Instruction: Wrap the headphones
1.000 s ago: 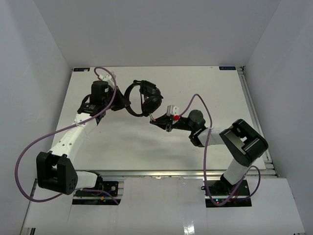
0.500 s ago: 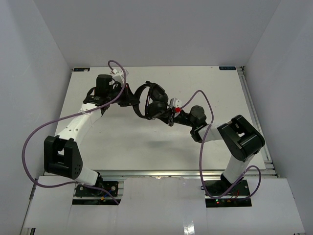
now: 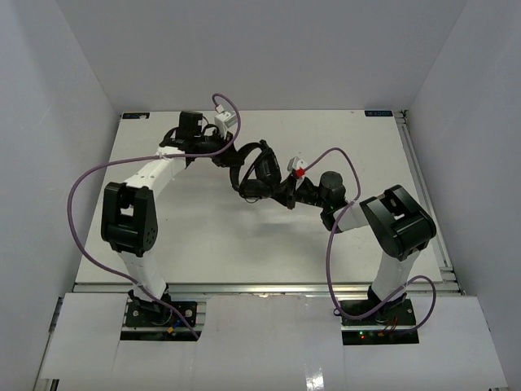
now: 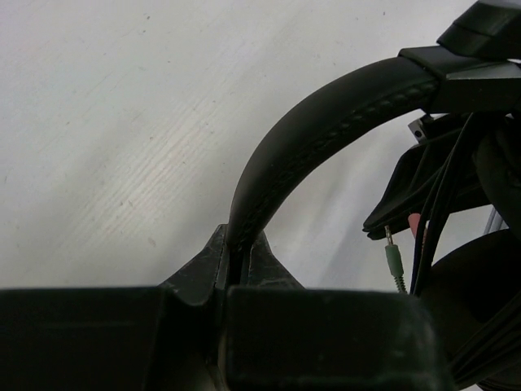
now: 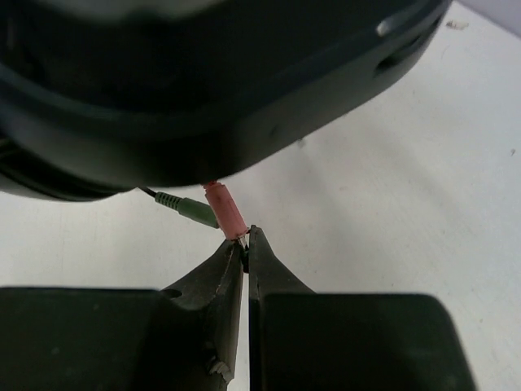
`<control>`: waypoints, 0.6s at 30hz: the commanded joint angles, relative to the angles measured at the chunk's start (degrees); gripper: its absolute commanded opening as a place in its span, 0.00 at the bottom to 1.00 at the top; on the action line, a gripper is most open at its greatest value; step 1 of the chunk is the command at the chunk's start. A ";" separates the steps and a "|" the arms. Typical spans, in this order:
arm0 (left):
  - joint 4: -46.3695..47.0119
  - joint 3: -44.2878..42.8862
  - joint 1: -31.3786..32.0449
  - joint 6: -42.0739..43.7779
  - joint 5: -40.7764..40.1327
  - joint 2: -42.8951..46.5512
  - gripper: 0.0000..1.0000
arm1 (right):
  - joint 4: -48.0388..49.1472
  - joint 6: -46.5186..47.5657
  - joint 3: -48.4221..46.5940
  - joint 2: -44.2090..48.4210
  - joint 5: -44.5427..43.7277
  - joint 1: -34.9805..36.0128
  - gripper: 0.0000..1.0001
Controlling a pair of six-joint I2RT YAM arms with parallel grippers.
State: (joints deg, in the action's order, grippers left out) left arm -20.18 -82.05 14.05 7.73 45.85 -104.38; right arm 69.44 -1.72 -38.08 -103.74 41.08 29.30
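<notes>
The left arm [image 3: 155, 175] reaches in from the left of the headphones [image 3: 259, 171], with a purple cable [image 3: 77, 212] looping out further left. The left claw [image 4: 240, 248] is pressed together on the headband [image 4: 326, 122], its two dark fingertips clamping the padded, stitched band at its lower end. From there the band arches up and to the right.

The headphones are held between the two claws, over the white surface [image 3: 203, 228]. Whether any part of them touches it cannot be told. Thin dark strands of cable [image 4: 444, 195] run down beside the earcup at the right end of the headband. A green plug [image 4: 396, 265] hangs just beside them.

On the right of the headphones, the right claw [image 5: 247, 240] sits just beneath a dark round earcup [image 5: 203, 90]. Its fingers are closed to a sliver, pinching the lower end of the pink plug [image 5: 226, 210]. The plug slants up from the fingertips towards the earcup's underside, and the green plug lies just to its left. The right arm [image 3: 395, 228] extends back to the right of the headphones.
</notes>
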 commanded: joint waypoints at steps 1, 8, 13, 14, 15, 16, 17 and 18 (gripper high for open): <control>-3.73 -3.16 0.54 14.06 10.09 -4.34 0.00 | 1.31 -1.79 -3.73 -0.97 -2.31 -1.56 0.08; -3.73 -6.32 0.62 24.06 11.51 -9.12 0.00 | -4.15 -1.44 -7.20 -3.45 -2.33 -2.23 0.08; -3.81 -9.37 0.71 30.08 9.86 -12.22 0.00 | -5.80 -3.86 -8.58 -5.11 -1.85 -2.19 0.08; -3.82 -9.84 0.71 31.69 9.97 -12.69 0.00 | -5.85 -4.69 -8.60 -5.29 -1.71 -2.14 0.08; -3.90 -10.74 0.71 32.16 9.53 -13.29 0.00 | -6.15 -5.81 -8.67 -5.59 -1.71 -2.14 0.08; -4.10 -11.15 0.76 33.17 9.17 -13.65 0.00 | -6.35 -6.58 -8.67 -5.70 -1.41 -2.14 0.08; -4.26 -11.46 0.80 34.34 8.49 -13.97 0.00 | -6.50 -7.35 -8.64 -5.82 -1.17 -2.13 0.08; -4.31 -11.46 0.80 35.97 6.92 -14.15 0.00 | -6.51 -8.15 -8.50 -6.01 -1.12 -2.09 0.08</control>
State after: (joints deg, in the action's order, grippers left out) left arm -21.76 -91.60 14.88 33.66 53.03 -117.66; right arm 59.42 -5.79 -44.15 -110.11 41.54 28.50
